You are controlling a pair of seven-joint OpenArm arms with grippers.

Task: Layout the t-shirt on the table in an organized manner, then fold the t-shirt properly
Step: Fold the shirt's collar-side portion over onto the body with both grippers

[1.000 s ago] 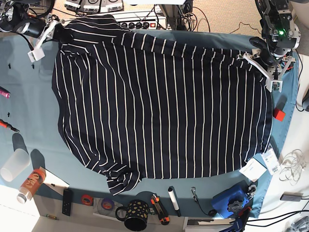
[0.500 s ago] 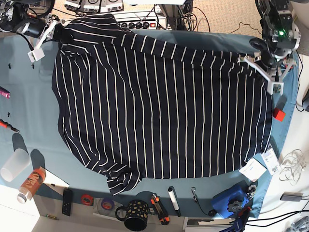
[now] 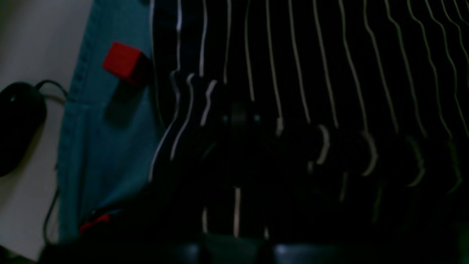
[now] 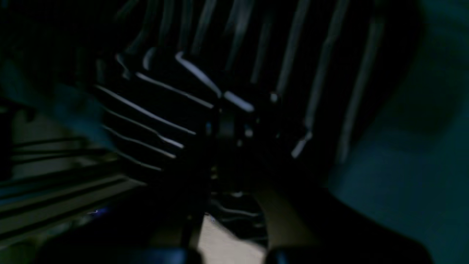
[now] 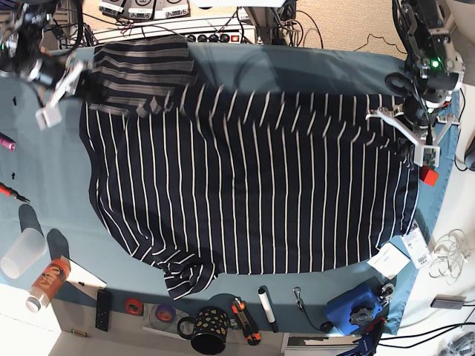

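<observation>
Left wrist: the left gripper (image 3: 238,121) is clamped on the striped t-shirt (image 3: 311,73), a red block (image 3: 121,60) nearby. Right wrist: the right gripper (image 4: 227,128) pinches dark cloth. Base: the shirt lies spread across the table (image 5: 44,178) — both top corners held.

Both arms reached in from the far corners. The left end effector (image 5: 415,137) was clamped tight on the t-shirt (image 5: 252,185) edge — dark fingers angled downward. The right end effector (image 5: 63,89) pinched a bunched sleeve corner at the opposite side, its wrist tilted inward.
</observation>
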